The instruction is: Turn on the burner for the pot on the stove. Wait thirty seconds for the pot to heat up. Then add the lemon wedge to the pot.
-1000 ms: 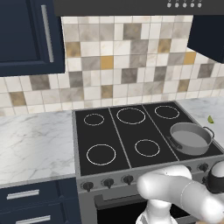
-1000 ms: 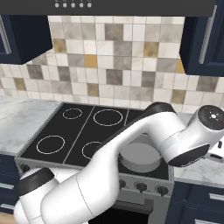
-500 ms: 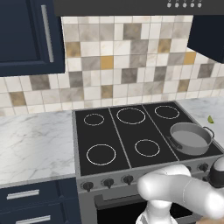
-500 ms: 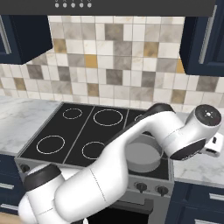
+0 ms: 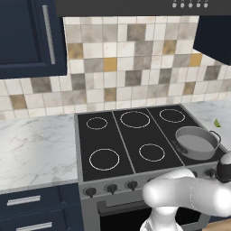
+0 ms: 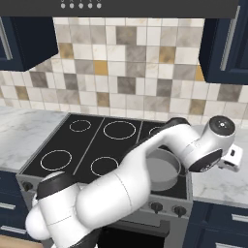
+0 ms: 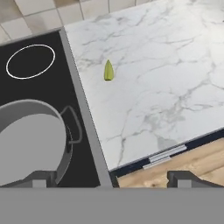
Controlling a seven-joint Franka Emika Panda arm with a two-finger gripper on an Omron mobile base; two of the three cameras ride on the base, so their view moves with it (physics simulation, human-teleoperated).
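Kitchen with tiled wall and navy cabinets

Beige-grey mosaic backsplash [image 5: 131, 67], white marble surface [image 5: 36, 144], dark blue upper cabinets [image 5: 27, 36], range hood [image 6: 145, 7], wood floor [image 7: 175, 162].

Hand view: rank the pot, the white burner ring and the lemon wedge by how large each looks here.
1. pot, cut off by the frame edge
2. white burner ring
3. lemon wedge

The pot lies nearer the camera, which exaggerates its lead.

I am seeing a matt grey metal pot [image 7: 30, 140] on the smooth black glass stove [image 7: 26, 87]. Veined marble counter [image 7: 166, 87] is looking polished beside it.
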